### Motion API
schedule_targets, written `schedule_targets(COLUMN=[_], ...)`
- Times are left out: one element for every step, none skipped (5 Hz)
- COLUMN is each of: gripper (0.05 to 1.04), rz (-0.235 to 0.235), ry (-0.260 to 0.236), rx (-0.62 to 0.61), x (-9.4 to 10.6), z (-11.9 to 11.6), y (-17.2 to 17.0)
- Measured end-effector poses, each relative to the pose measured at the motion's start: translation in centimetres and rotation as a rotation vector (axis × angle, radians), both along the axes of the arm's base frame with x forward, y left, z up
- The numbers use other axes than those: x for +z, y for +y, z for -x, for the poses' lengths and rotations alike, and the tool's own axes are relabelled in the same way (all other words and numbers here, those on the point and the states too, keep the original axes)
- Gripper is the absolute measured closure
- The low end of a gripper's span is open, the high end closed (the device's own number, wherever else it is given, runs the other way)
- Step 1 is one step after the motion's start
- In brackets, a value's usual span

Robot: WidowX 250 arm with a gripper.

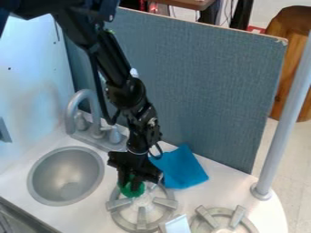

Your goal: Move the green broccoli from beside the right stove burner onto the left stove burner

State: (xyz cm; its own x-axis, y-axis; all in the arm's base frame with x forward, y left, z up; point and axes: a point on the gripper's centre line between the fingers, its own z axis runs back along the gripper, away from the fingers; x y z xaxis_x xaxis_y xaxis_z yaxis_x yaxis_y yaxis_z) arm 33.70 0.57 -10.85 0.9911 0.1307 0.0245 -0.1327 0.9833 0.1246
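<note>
Between the closed fingers (132,184), the green thing (130,193) is gripped low, with no long axis made out. It is held at the left burner's (141,218) far edge; the blue cloth (183,170) is bunched up to the right.

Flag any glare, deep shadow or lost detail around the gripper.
Camera view: bright sheen on the left wall panel, soft highlights in the sink; the black gripper is dark, its detail hard to read, above the green object.

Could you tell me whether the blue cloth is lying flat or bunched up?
Bunched up: the blue cloth shows creases and a raised peak.
</note>
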Motion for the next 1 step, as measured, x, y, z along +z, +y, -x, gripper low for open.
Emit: schedule_targets(gripper=[0.713], rz=[0.022], ry=[-0.004], rx=[-0.001], x=[0.10], z=[-0.29], y=[-0.41])
